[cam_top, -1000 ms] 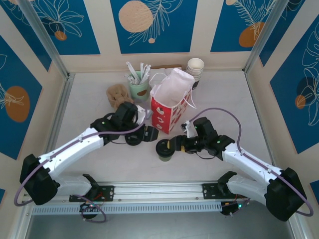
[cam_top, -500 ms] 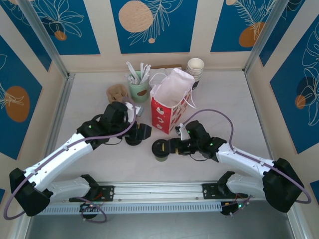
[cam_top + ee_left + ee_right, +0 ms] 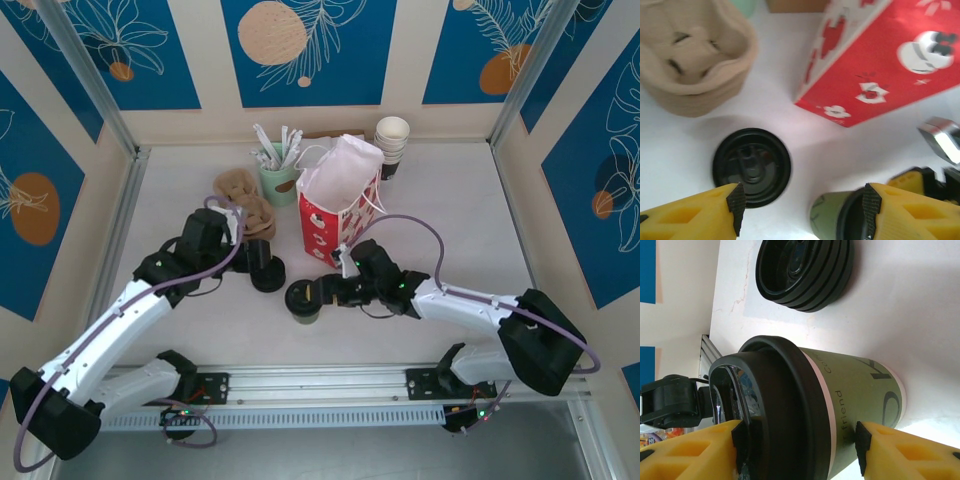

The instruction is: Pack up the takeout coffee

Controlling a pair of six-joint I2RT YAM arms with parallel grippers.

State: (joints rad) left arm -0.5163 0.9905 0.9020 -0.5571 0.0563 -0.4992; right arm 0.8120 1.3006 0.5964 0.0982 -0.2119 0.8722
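Olive-green paper cup with round black plastic lid, the takeout coffee: logging as not yet packed; finding it down on the white table, just in front of the tall red printed paper bag and outside it, beside the low stack of loose black lids; judging the task as roughly mid-way, with the cup just slid left along the table and transfer into the bag outstanding.

Recording the right gripper as straddling the cup, one yellow finger by the lid, the other by the green wall; unable to tell from the wrist view whether clamping or merely flanking.

Recording the left gripper as spread wide and carrying nothing, hovering over the lid stack and the cup.

Containers, going round the table:
- noting the red bag standing upright with mouth open, white crumpled paper rising out of the top; seeing no cup inside, interior mostly hidden;
- noting a pale green cup at the back, holding white sticks;
- noting a stack of lidless cream-rimmed paper cups, nested, back right;
- noting beige moulded pulp cup carriers, stacked, top sockets empty in the left wrist view.

Expecting as remaining work: opening the right gripper and backing it away from the cup, later raising the cup upright over the bag rim, lowering it past the white paper.
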